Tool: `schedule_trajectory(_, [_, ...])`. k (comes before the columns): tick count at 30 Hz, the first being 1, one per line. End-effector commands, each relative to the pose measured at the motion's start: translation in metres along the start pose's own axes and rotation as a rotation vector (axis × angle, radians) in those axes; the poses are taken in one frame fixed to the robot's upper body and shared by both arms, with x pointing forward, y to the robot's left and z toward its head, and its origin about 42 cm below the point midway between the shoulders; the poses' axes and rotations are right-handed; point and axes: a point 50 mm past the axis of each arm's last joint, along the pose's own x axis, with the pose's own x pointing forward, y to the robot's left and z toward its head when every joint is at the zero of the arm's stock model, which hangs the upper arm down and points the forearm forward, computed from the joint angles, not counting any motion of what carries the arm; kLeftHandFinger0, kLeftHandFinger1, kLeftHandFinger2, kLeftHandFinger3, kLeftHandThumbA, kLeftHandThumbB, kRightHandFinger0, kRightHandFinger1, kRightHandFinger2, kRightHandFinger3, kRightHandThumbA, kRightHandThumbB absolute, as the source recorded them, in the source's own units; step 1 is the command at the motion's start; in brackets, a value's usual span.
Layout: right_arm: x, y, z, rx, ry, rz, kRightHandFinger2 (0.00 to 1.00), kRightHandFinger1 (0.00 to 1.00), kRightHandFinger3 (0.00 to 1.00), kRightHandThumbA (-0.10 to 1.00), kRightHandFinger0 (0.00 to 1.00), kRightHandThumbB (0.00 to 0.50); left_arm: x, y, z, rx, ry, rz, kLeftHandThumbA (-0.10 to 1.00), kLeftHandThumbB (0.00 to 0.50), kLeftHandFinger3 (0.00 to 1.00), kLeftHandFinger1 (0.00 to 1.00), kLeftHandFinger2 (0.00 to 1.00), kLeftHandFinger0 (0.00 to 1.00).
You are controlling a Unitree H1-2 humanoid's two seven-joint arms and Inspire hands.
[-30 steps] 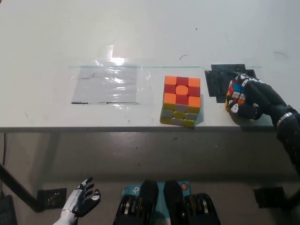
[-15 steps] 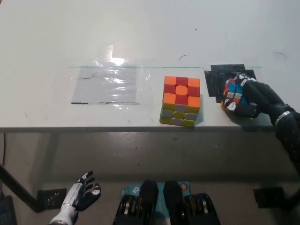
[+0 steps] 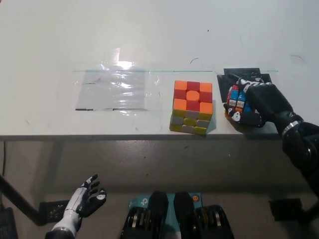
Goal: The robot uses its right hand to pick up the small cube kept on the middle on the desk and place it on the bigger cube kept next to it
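risk sits mostly in the grip: the black right hand (image 3: 259,105) is wrapped around the small cube (image 3: 235,102) from the right side, so only the cube's left face shows, and how firmly it is pinched cannot be told. the cube is just beside the bigger cube (image 3: 192,106), to its right, near the counter (image 3: 149,40) front edge and over the black tape patch (image 3: 241,74). whether it is lifted or resting on the counter is not clear from this steep view.

if the hand travels sideways at this height, the small cube would likely strike the bigger cube's right wall and shove it toward the clear plastic sheet (image 3: 112,89) or off its spot; it needs to rise above the orange-and-red top first. a loose hold could let the cube twist or drop near the edge and fall to the floor. setting it down off-centre might leave it tipping off the top. the white left hand (image 3: 84,203) hangs low below the counter, fingers spread, holding nothing.
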Motion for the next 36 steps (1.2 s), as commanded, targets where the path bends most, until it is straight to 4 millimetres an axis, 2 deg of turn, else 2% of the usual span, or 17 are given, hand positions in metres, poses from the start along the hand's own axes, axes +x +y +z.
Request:
schedule_trajectory(1, [0.003, 0.002, 0.004, -0.176, -0.075, -0.103, 0.21, 0.15, 0.9, -0.1, 0.02, 0.017, 0.007, 0.009, 0.017, 0.025, -0.056, 0.017, 0.31, 0.258, 1.0, 1.0, 1.0, 1.0])
schedule_trajectory(2, [0.006, 0.003, 0.004, -0.2, -0.079, -0.112, 0.21, 0.15, 0.81, -0.1, 0.0, 0.003, 0.007, 0.009, 0.018, 0.028, -0.057, 0.015, 0.31, 0.258, 1.0, 1.0, 1.0, 1.0])
schedule_trajectory(3, [0.007, 0.002, 0.004, -0.2, -0.081, -0.12, 0.23, 0.16, 0.66, -0.1, 0.0, 0.0, 0.007, 0.01, 0.019, 0.028, -0.057, 0.016, 0.31, 0.259, 1.0, 1.0, 1.0, 1.0])
schedule_trajectory(4, [0.008, 0.002, 0.003, -0.198, -0.082, -0.132, 0.18, 0.12, 0.39, -0.1, 0.0, 0.0, 0.008, 0.01, 0.02, 0.031, -0.058, 0.018, 0.31, 0.265, 1.0, 1.0, 1.0, 1.0])
schedule_trajectory(6, [0.01, 0.004, 0.0, -0.216, -0.084, -0.159, 0.18, 0.1, 0.14, -0.1, 0.0, 0.0, 0.009, 0.01, 0.02, 0.036, -0.063, 0.021, 0.31, 0.264, 1.0, 1.0, 1.0, 1.0])
schedule_trajectory(8, [0.009, 0.005, -0.001, -0.225, -0.083, -0.196, 0.27, 0.11, 0.1, -0.1, 0.0, 0.0, 0.009, 0.01, 0.019, 0.027, -0.063, 0.019, 0.3, 0.265, 1.0, 1.0, 1.0, 1.0])
schedule_trajectory(9, [0.007, 0.006, -0.003, -0.226, -0.091, -0.22, 0.31, 0.11, 0.17, -0.1, 0.0, 0.0, 0.008, 0.009, 0.02, 0.037, -0.063, 0.021, 0.31, 0.273, 1.0, 1.0, 1.0, 1.0])
schedule_trajectory(12, [0.007, 0.009, -0.006, -0.254, -0.084, -0.229, 0.5, 0.21, 0.09, -0.1, 0.0, 0.0, 0.008, 0.009, 0.021, 0.039, -0.067, 0.02, 0.31, 0.282, 1.0, 1.0, 1.0, 1.0])
schedule_trajectory(13, [0.006, 0.009, -0.007, -0.254, -0.085, -0.238, 0.5, 0.21, 0.03, -0.1, 0.0, 0.0, 0.008, 0.009, 0.022, 0.041, -0.066, 0.019, 0.31, 0.28, 1.0, 1.0, 1.0, 1.0])
schedule_trajectory(16, [0.008, 0.008, -0.011, -0.265, -0.066, -0.232, 0.51, 0.21, 0.12, -0.1, 0.0, 0.0, 0.01, 0.011, 0.024, 0.043, -0.072, 0.024, 0.32, 0.292, 1.0, 1.0, 1.0, 1.0])
schedule_trajectory(18, [0.008, 0.009, -0.013, -0.259, -0.067, -0.242, 0.49, 0.2, 0.12, -0.1, 0.0, 0.0, 0.01, 0.011, 0.024, 0.026, -0.073, 0.024, 0.3, 0.296, 1.0, 1.0, 1.0, 1.0])
schedule_trajectory(19, [0.007, 0.009, -0.016, -0.226, -0.065, -0.244, 0.45, 0.18, 0.05, -0.1, 0.0, 0.0, 0.01, 0.011, 0.024, 0.041, -0.072, 0.025, 0.32, 0.298, 1.0, 1.0, 1.0, 1.0])
schedule_trajectory(21, [0.006, 0.008, -0.016, -0.21, -0.069, -0.263, 0.45, 0.17, 0.0, -0.1, 0.0, 0.0, 0.01, 0.011, 0.024, 0.052, -0.073, 0.025, 0.32, 0.291, 1.0, 1.0, 1.0, 1.0])
schedule_trajectory(26, [0.006, 0.009, -0.017, -0.239, -0.067, -0.268, 0.48, 0.19, 0.04, -0.1, 0.0, 0.001, 0.009, 0.011, 0.024, 0.042, -0.071, 0.026, 0.31, 0.286, 1.0, 1.0, 1.0, 1.0])
schedule_trajectory(27, [0.006, 0.009, -0.016, -0.238, -0.077, -0.278, 0.45, 0.16, 0.05, -0.1, 0.0, 0.003, 0.009, 0.011, 0.024, 0.043, -0.07, 0.026, 0.31, 0.285, 1.0, 1.0, 1.0, 1.0])
schedule_trajectory(34, [0.007, 0.007, -0.01, -0.198, -0.105, -0.317, 0.43, 0.14, 0.0, -0.1, 0.0, 0.018, 0.01, 0.011, 0.022, 0.02, -0.07, 0.025, 0.28, 0.291, 1.0, 1.0, 1.0, 1.0])
schedule_trajectory(36, [0.008, 0.008, -0.009, -0.196, -0.107, -0.322, 0.45, 0.15, 0.02, -0.1, 0.0, 0.018, 0.01, 0.011, 0.022, 0.034, -0.074, 0.024, 0.31, 0.287, 1.0, 1.0, 1.0, 1.0])
